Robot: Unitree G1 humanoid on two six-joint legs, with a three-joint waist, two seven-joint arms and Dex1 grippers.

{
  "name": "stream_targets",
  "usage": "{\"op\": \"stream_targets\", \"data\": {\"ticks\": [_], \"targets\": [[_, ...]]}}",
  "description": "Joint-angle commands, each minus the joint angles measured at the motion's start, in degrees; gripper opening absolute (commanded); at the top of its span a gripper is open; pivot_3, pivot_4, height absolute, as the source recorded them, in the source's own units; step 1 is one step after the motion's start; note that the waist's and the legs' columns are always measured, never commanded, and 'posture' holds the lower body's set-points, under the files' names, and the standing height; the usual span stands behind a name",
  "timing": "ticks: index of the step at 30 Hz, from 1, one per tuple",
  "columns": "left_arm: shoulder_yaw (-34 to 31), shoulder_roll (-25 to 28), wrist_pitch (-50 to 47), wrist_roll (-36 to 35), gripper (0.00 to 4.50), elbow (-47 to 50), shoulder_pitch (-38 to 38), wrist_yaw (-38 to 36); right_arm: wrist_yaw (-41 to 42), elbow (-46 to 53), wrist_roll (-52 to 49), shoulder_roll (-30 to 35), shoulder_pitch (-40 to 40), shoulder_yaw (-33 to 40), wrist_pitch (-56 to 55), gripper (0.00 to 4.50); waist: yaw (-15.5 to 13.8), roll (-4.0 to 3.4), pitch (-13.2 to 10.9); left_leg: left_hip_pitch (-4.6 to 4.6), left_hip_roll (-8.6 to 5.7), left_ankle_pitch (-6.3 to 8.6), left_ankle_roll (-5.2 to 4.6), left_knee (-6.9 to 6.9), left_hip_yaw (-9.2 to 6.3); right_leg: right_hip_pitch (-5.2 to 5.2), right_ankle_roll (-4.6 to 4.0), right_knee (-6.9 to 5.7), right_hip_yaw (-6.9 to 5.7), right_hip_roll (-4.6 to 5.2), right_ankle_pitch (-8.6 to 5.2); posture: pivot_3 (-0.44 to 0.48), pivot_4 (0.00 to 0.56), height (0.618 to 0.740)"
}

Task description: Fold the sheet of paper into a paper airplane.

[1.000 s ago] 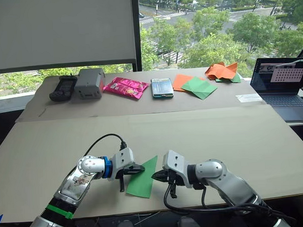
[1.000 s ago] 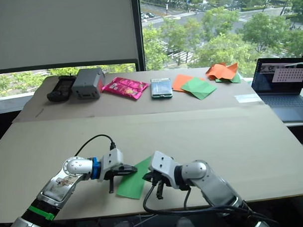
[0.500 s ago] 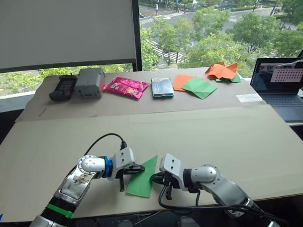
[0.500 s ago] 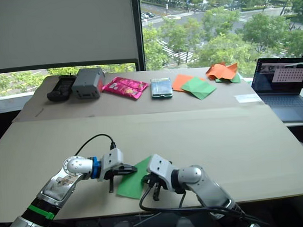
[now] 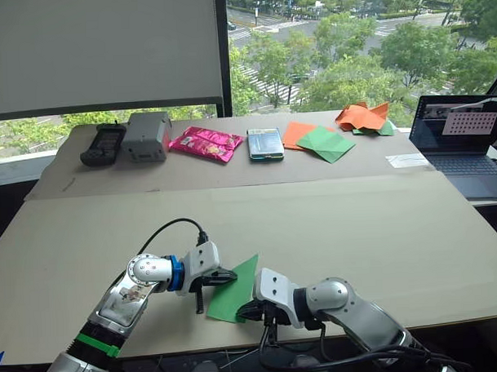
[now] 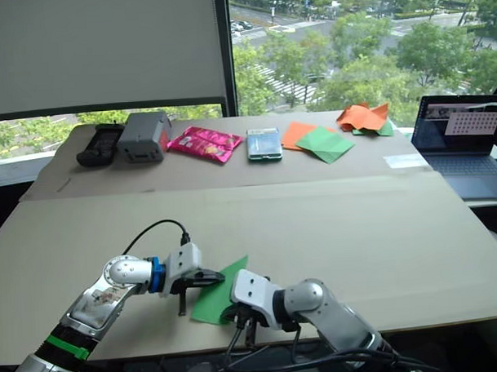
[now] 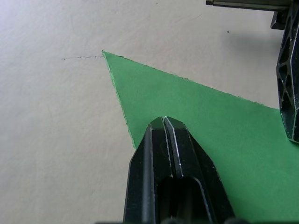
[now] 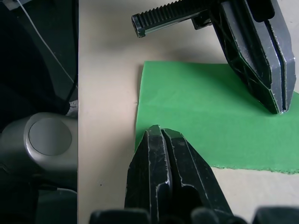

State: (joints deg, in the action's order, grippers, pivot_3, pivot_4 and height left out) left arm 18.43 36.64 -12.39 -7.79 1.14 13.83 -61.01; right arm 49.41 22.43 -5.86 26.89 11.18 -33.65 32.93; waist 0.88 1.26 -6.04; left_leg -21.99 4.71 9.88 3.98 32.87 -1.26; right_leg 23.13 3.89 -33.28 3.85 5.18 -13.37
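Presently the sheet of paper, folded to a pointed shape, is lying at the table's near edge. Left gripper: clenched, tips pressing its side edge. Right gripper: clenched, seemingly pinning the near corner. Risk: uneven pressing is liable to skew the crease or slide the paper off. Both forearms are lying low, converging.

Silver arms, black cables; left arm has blue ring, green band.
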Motion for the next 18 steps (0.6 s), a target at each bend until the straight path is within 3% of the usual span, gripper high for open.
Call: {"op": "stream_targets", "data": {"ticks": [1, 7, 12, 16, 18], "targets": [[3.0, 1.0, -1.5, 3.6, 0.03, -4.0, -1.6, -0.7, 1.2, 0.9, -0.5, 1.0, -0.2, -0.9, 1.1, 0.00, 0.0, 0.00, 0.0, 0.00, 0.00, 0.00, 0.00, 0.00, 0.00, 0.00, 0.00, 0.00, 0.00, 0.00, 0.00, 0.000, 0.150, 0.718], [3.2, 0.8, -1.2, 3.6, 0.03, -4.7, -1.2, -0.8, -0.1, 2.1, -1.6, 0.3, -0.2, 1.8, 2.1, 0.00, 0.0, 0.01, 0.0, 0.00, 0.00, 0.01, 0.01, 0.02, -0.01, 0.01, 0.00, 0.00, 0.00, 0.01, 0.00, 0.000, 0.150, 0.718], [1.9, -0.1, -1.0, 3.2, 0.03, -4.7, 0.3, 0.6, -4.3, 7.8, -8.7, -2.7, -0.2, 13.5, 5.1, 0.00, -0.1, 0.01, -0.1, -0.03, -0.01, 0.01, 0.02, 0.07, -0.01, 0.03, 0.00, 0.00, 0.00, 0.01, 0.00, 0.000, 0.150, 0.718], [-4.2, 2.4, -3.2, -2.5, 0.03, 1.6, 1.1, -1.4, -6.8, 15.5, -15.8, -3.0, -1.6, 22.5, 10.5, 0.00, -0.1, 0.11, -0.3, -0.08, -0.01, 0.01, 0.02, 0.06, -0.02, 0.06, 0.00, 0.01, 0.00, -0.01, 0.00, 0.000, 0.150, 0.718], [-7.8, 3.7, -5.9, -7.0, 0.54, 3.9, 2.9, -3.4, -8.2, 17.9, -17.8, -2.7, -2.2, 24.8, 12.6, 0.00, 0.0, 0.13, -0.5, -0.13, 0.00, 0.01, 0.02, 0.01, -0.10, 0.15, 0.00, 0.01, -0.01, -0.04, 0.00, 0.000, 0.150, 0.718]]}}
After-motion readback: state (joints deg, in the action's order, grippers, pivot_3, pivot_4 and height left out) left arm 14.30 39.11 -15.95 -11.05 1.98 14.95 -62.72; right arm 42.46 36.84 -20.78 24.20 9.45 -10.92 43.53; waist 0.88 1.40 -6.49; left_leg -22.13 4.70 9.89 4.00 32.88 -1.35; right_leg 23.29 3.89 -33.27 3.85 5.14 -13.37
